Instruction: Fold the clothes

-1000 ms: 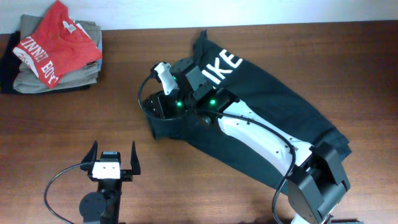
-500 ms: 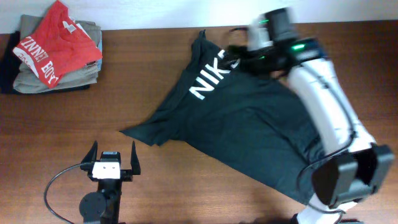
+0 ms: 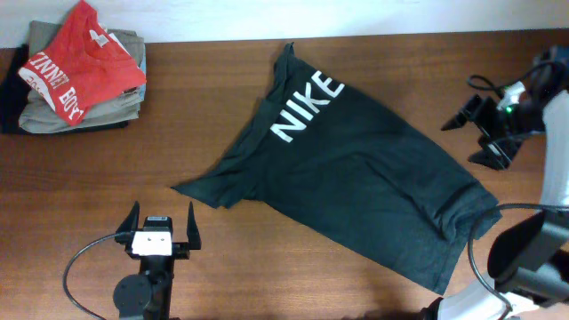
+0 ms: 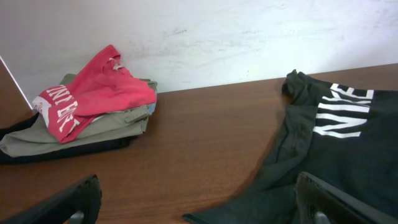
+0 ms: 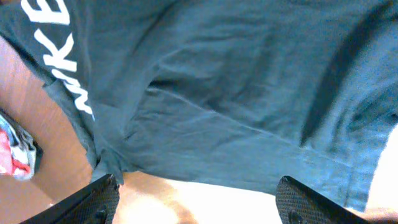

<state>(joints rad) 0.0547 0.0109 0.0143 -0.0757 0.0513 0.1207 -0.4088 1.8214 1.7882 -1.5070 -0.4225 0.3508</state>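
The clothes (image 3: 356, 178), a black T-shirt with white NIKE lettering, lie spread flat and slanting across the middle of the table, lettering up near the back. The shirt also shows in the left wrist view (image 4: 348, 155) and fills the right wrist view (image 5: 236, 93). My right gripper (image 3: 468, 138) hovers open beside the shirt's right edge, holding nothing (image 5: 199, 202). My left gripper (image 3: 163, 213) stands open near the front left, just short of the shirt's left sleeve tip, with only table between its fingers (image 4: 199, 208).
A stack of folded garments sits at the back left corner, with a red T-shirt (image 3: 80, 58) on top of khaki ones (image 3: 98, 108); the left wrist view shows the same stack (image 4: 93, 102). A wall runs along the table's back edge.
My right gripper let go of the shirt and swung from its left part across to the right side. The shirt has spread flat, lettering now fully showing. The left arm has not moved.
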